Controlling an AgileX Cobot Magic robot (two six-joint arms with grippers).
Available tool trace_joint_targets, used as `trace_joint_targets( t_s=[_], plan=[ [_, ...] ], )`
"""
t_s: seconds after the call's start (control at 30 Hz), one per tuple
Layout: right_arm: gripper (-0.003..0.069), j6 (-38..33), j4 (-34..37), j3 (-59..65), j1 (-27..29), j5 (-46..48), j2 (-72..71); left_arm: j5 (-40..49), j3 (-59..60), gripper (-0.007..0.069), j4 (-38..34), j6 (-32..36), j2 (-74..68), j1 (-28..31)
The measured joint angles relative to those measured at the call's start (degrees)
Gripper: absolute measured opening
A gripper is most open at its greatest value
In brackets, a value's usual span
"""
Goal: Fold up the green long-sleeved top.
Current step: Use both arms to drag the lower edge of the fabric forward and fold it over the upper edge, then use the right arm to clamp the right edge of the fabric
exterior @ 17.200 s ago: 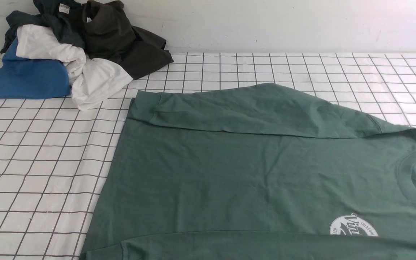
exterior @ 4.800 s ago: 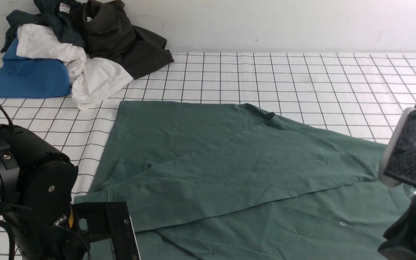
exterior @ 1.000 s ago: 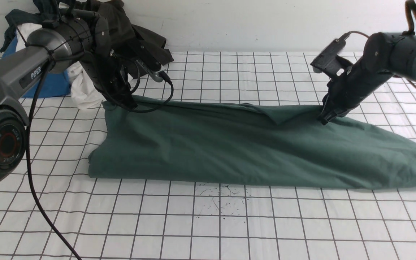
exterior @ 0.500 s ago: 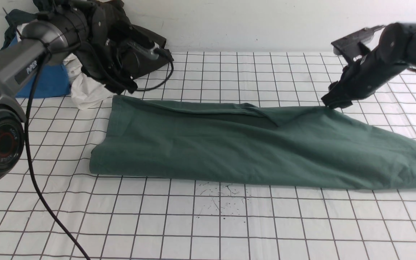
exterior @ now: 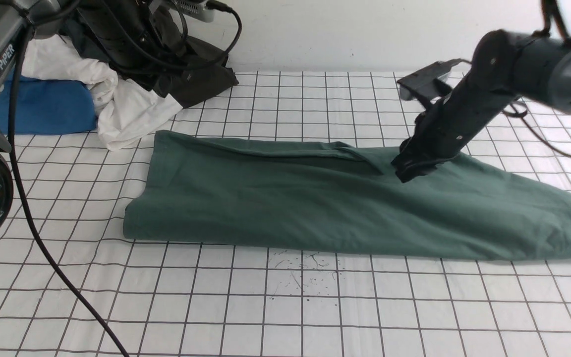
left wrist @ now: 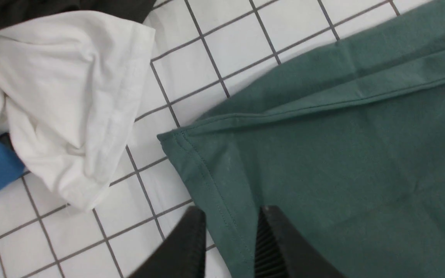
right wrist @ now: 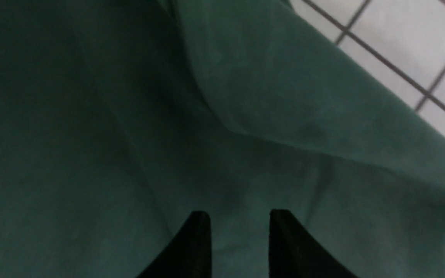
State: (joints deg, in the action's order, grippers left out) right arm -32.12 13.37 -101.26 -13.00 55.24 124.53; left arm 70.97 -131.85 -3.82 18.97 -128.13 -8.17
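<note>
Green long-sleeved top [exterior: 315, 198] lies under the right hand [exterior: 409, 172].

We find the near strip of the gridded cloth [exterior: 285, 307] bare across its width, save the left arm's black cable [exterior: 62, 275] lying over its left side; the far strip between the green long-sleeved top [exterior: 290, 198] and the wall [exterior: 340, 34] is open at centre; the far left corner is blocked by a heap of white garment [exterior: 127, 109], blue garment [exterior: 42, 106] and dark brown-olive garment [exterior: 201, 79], the white one just beside the top's corner; the right arm [exterior: 464, 114] slants over the top's far right edge.
</note>
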Motion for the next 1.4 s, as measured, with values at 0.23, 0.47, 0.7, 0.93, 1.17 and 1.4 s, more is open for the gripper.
trace_joint_targets(
  t_s=[0.23, 0.47, 0.7, 0.93, 1.17, 1.4],
  plan=[
    [0.0101, 7.4, -0.04, 0.4, -1.29, -16.95, 3.73, 0.32, 0.0, -0.0008, -0.94, 1.03, -0.61, 0.0],
    [0.0094, 20.83, -3.33, -0.45, 2.15, -28.49, 4.05, 0.37, 0.0, -0.0008, -3.33, 1.03, -0.61, 0.0],
    [0.0094, 23.83, -5.54, -7.1, 9.03, -8.79, -0.88, 0.37, 0.0, -0.0008, -9.73, 1.91, -0.61, 0.0],
    [0.0094, 19.56, -6.73, -0.91, 17.41, 5.7, -15.42, 0.37, 0.0, -0.0008, -14.53, 4.7, -0.11, -0.97],
    [0.0095, 19.65, -8.03, 18.9, 25.77, 3.61, -29.07, 0.44, 0.0, -0.0008, -8.15, 3.33, 1.6, -6.97],
    [0.0183, 19.76, -8.21, 28.9, 26.5, -2.54, -27.92, 0.74, 0.0, -0.0008, -5.38, 2.96, 2.25, -12.66]
  ],
)
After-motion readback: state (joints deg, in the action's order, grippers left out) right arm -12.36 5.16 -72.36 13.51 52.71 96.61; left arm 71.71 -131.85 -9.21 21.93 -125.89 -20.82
